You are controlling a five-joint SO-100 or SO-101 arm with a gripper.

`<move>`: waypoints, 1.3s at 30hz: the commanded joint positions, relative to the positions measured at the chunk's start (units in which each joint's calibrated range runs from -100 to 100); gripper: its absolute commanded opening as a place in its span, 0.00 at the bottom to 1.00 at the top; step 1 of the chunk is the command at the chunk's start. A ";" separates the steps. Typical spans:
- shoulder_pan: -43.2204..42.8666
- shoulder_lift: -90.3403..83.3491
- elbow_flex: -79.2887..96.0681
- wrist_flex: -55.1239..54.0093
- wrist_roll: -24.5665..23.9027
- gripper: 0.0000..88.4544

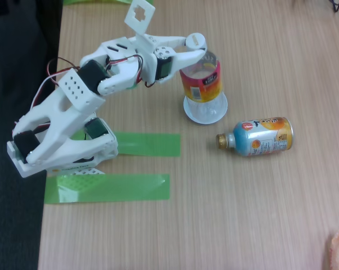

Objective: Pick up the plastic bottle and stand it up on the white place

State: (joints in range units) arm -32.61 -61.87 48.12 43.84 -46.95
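Plastic bottle (202,84) upright on the round white plate (205,111), long axis vertical, cap up near the fingertips. Gripper (196,49) clamped around the bottle's top. Shorter blue-and-orange bottle (258,136) lying on its side nearby, capped neck pointing left.
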 commanded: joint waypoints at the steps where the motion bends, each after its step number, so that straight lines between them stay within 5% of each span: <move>1: -1.98 -0.33 -1.63 -0.66 0.06 0.13; 39: -0.43 -1.00 0.63 -0.66 0.06 0.13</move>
State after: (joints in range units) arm -33.28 -62.46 48.67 43.67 -47.16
